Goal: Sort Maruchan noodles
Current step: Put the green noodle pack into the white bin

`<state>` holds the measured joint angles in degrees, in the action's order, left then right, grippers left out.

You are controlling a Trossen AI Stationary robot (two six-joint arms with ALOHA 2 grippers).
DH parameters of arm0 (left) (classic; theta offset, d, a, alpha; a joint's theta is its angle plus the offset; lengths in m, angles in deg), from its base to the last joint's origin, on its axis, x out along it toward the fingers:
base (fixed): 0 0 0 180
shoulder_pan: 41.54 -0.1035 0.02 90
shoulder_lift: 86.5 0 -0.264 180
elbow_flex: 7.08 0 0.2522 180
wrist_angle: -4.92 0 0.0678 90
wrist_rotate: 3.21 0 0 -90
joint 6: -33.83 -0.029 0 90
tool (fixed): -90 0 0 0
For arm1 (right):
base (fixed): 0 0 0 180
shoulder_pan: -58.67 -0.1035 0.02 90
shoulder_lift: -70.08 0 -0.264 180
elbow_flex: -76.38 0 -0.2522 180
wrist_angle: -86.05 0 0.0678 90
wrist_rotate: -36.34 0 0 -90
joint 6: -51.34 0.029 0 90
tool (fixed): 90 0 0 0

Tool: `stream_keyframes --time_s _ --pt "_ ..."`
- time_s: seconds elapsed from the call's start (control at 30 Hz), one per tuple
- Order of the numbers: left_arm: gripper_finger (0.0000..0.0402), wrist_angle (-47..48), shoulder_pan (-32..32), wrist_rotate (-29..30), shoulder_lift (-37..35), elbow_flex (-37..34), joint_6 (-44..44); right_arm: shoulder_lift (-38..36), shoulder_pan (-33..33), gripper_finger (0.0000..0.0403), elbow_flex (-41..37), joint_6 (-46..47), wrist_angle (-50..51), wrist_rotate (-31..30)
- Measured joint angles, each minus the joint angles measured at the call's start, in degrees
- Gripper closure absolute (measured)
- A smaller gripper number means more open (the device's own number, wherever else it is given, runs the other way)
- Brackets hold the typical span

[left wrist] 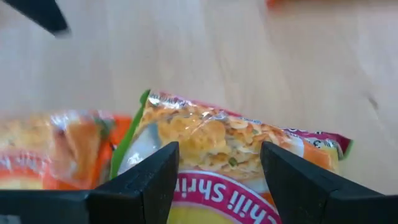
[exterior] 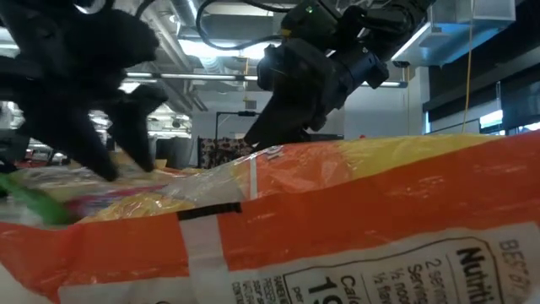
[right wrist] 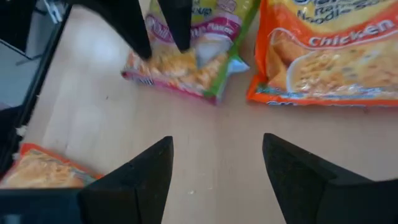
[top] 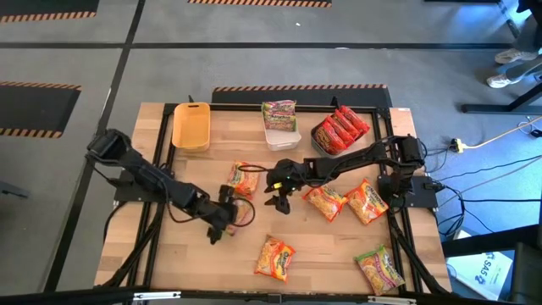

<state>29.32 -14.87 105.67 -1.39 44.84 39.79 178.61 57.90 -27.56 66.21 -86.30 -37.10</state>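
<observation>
Ramen packets lie flat on the wooden table (top: pixel 169 254). A green-pink packet (left wrist: pixel 236 140) lies under my left gripper (left wrist: pixel 219 155), which is open with a finger on each side of it; in the high view this gripper (top: pixel 227 217) is left of centre. An orange packet (left wrist: pixel 56 149) lies beside the green-pink one. My right gripper (right wrist: pixel 217 149) is open over bare wood at mid-table (top: pixel 278 196). Ahead of it lie the same green-pink packet (right wrist: pixel 186 59) and an orange chicken packet (right wrist: pixel 329 56). My left gripper comes down from above over one end of the green-pink packet (right wrist: pixel 158 62), which lies flat on the table. I cannot tell whether its fingers (right wrist: pixel 140 31) touch the packet.
At the far edge stand a yellow bin (top: pixel 191 127), a white bin (top: pixel 284 140) with a green-pink packet (top: pixel 279 113) in it, and a dark grey bin (top: pixel 318 140) holding red packets (top: pixel 343 129). More orange packets (top: pixel 326 202) (top: pixel 366 202) (top: pixel 275 258) and a green-pink one (top: pixel 381 269) lie about.
</observation>
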Motion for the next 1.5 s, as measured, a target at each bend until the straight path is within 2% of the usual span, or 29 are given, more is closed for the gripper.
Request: stream_keyframes --time_s 0.07,0.23,0.33,0.47,0.63,0.77,1.07,1.37,1.5 --pt "0.0179 -1.9 0.1 1.9 1.2 0.9 -0.4 0.0 0.0 0.0171 0.0 1.2 0.0 0.1" --pt "0.0179 1.2 1.6 4.9 0.5 7.8 1.8 0.0 0.0 0.0171 0.0 4.2 -1.7 0.5" --pt "0.0179 6.4 3.3 4.0 -0.8 11.7 11.1 0.0 0.0 0.0171 -0.1 4.1 -5.5 1.0" --pt "0.0179 12.1 6.1 1.5 -1.7 13.0 28.1 1.7 -1.4 0.0171 -0.1 2.6 -10.4 -1.2" --pt "0.0179 14.1 12.0 1.2 0.3 9.6 45.3 5.7 -3.1 0.0171 0.0 -0.1 -18.0 -3.2" --pt "0.0179 13.9 14.2 3.1 2.8 7.1 53.4 8.4 -3.9 0.0171 0.0 -1.9 -20.8 -5.8" --pt "0.0179 15.6 13.0 4.4 4.6 5.8 53.6 12.1 -4.5 0.0171 0.0 -3.1 -20.3 -5.8" --pt "0.0179 24.6 12.6 4.9 4.6 5.8 54.6 12.5 -9.6 0.0171 0.0 -8.4 -21.0 -1.9" --pt "0.0179 29.4 12.6 2.4 4.3 5.8 57.7 12.3 -11.0 0.0171 1.1 -11.0 -18.8 -4.9"
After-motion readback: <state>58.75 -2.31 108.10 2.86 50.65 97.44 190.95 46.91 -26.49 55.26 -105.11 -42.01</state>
